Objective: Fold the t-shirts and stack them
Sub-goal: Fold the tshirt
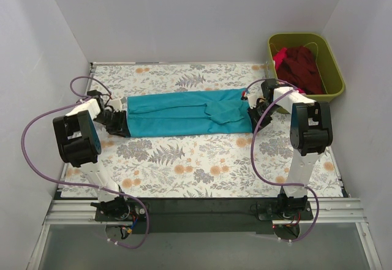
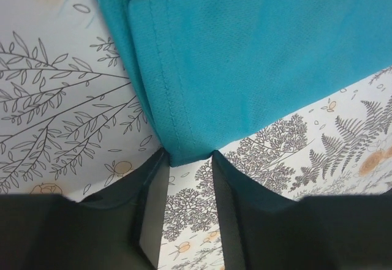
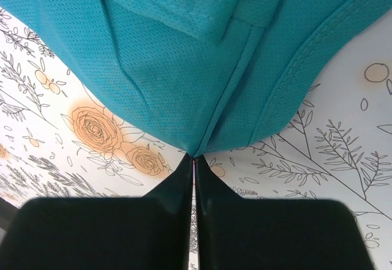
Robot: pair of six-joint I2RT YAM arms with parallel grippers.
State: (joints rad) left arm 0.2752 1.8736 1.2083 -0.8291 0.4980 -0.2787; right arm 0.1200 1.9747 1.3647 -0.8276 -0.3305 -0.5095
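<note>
The right pincer (image 3: 193,160) is pressed closed on the teal shirt (image 1: 184,112). The left pincer (image 2: 187,158) stands parted, the shirt's corner between its tips. The shirt lies stretched across the flowered table (image 1: 184,166); the maroon shirt (image 1: 301,65) sits in the green bin (image 1: 336,80).

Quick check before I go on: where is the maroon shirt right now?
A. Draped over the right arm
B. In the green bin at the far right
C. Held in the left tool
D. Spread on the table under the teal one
B: the maroon shirt lies bunched inside the green bin, and only the teal shirt is stretched out on the table.
</note>
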